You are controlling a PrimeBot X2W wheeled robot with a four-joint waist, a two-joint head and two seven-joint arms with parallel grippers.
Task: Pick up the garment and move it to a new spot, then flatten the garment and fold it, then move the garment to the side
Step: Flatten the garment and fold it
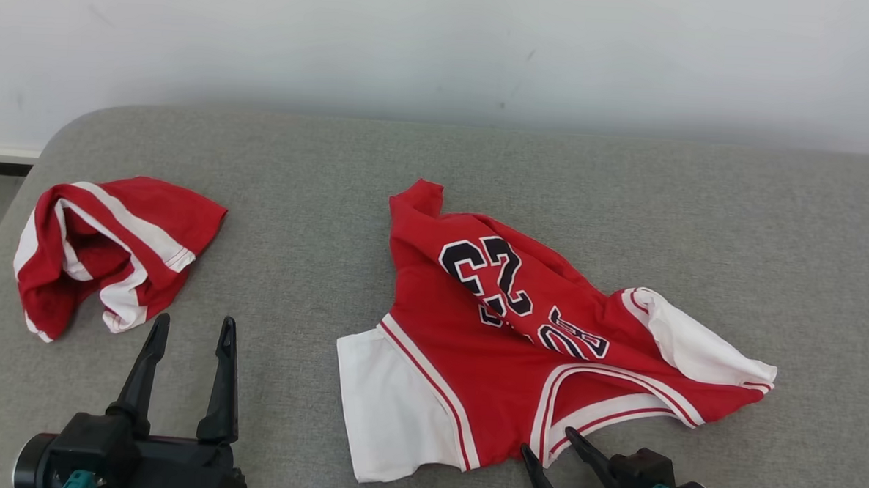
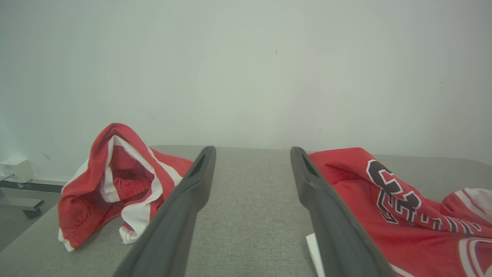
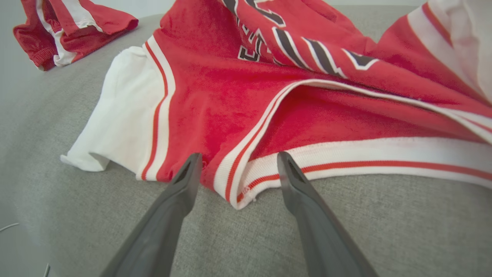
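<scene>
Right gripper open, fingers spread either side of the jersey's near neckline, at the white-and-red striped trim. Tips sit at the fabric's edge; can't tell if they touch it. Nothing held.

Left gripper open too, empty, over bare grey pad. Fingers point toward the wall, in line with the gap between the two garments.

Jersey: red, white sleeves, dark number 23 plus lettering. Lies crumpled mid-pad, slightly to the robot's right. Neck opening faces the robot. One white sleeve lies flat at the near left, the other is bunched at the right. Hem end is rumpled toward the wall. Number reads upside down in the head view.

Shorts: red with white stripes, heaped at the pad's left end. Well apart from the jersey, just beyond the left gripper's tips and to their left.
</scene>
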